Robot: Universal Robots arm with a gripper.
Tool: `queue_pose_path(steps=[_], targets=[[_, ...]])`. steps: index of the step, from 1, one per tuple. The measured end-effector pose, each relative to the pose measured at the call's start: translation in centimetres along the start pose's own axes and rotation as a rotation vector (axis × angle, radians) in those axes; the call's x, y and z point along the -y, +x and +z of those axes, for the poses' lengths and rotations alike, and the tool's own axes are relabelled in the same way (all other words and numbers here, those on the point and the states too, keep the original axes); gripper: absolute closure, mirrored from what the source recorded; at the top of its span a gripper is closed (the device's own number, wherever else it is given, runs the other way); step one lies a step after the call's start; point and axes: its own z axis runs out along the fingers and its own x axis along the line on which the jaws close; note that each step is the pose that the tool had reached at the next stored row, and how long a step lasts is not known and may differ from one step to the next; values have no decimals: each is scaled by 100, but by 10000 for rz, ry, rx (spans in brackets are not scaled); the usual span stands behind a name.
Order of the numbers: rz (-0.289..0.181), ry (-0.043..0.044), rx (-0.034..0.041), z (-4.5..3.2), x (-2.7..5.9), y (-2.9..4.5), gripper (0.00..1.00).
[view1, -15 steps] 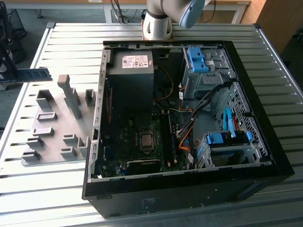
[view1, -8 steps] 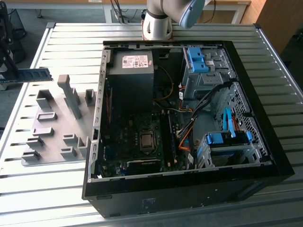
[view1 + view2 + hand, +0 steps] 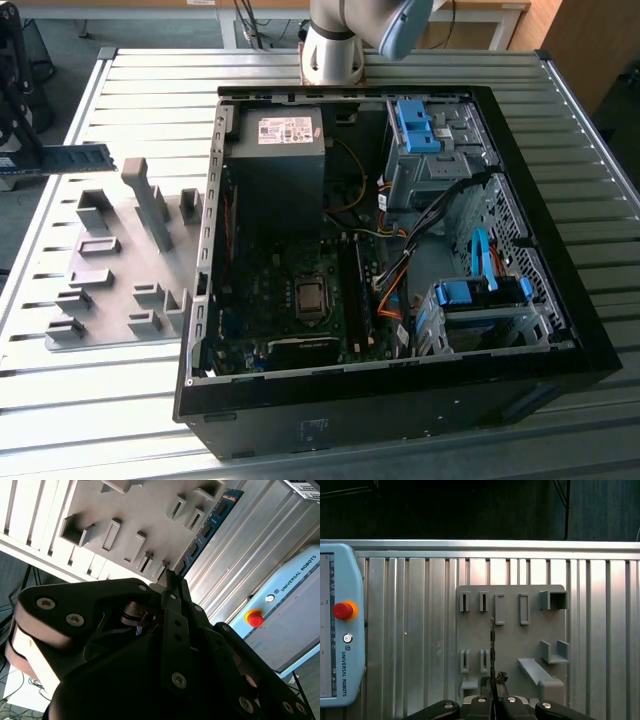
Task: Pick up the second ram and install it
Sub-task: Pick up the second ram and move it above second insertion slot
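The second ram (image 3: 62, 158) is a narrow blue-green stick held in the air at the exterior view's far left, above the ribbed table beside the grey holder plate (image 3: 120, 265). My gripper (image 3: 12, 160) is shut around the middle of it. In the first wrist view the ram (image 3: 492, 645) appears edge-on as a thin line rising from between my closed fingertips, where the gripper (image 3: 493, 681) sits over the holder plate (image 3: 512, 630). In the second wrist view the ram (image 3: 207, 530) sticks out past the gripper (image 3: 170, 580), its dark chips visible.
An open black computer case (image 3: 390, 420) fills the middle and the exterior view's right, with the motherboard (image 3: 290, 300), memory slots (image 3: 355, 290), a power supply (image 3: 280, 160) and blue drive-bay clips (image 3: 415, 125). The arm's base (image 3: 335, 50) stands behind it. A teach pendant (image 3: 337, 640) lies beside the holder plate.
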Motion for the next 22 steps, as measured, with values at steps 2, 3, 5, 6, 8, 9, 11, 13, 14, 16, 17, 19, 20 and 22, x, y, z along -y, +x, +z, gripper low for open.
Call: queue_pose_path(steps=[2, 3, 5, 6, 8, 9, 11, 13, 14, 16, 17, 19, 20, 22], targets=[[0, 0, 0, 0, 21, 0, 86], [1, 1, 1, 0, 32, 0, 86], [0, 0, 0, -1, 60, -1, 86], [0, 1, 0, -1, 77, 0, 86], [1, 0, 0, -1, 110, -1, 86], [1, 1, 1, -1, 127, -1, 86], [1, 1, 1, -1, 165, -1, 86], [0, 1, 1, -1, 188, -1, 86], [1, 0, 0, -1, 194, -1, 86], [0, 0, 0, -2, 212, -1, 86], [1, 0, 0, -2, 222, -2, 86], [0, 1, 1, -2, 240, -2, 86], [1, 1, 1, -2, 248, -2, 86], [0, 1, 0, -2, 266, -2, 86]])
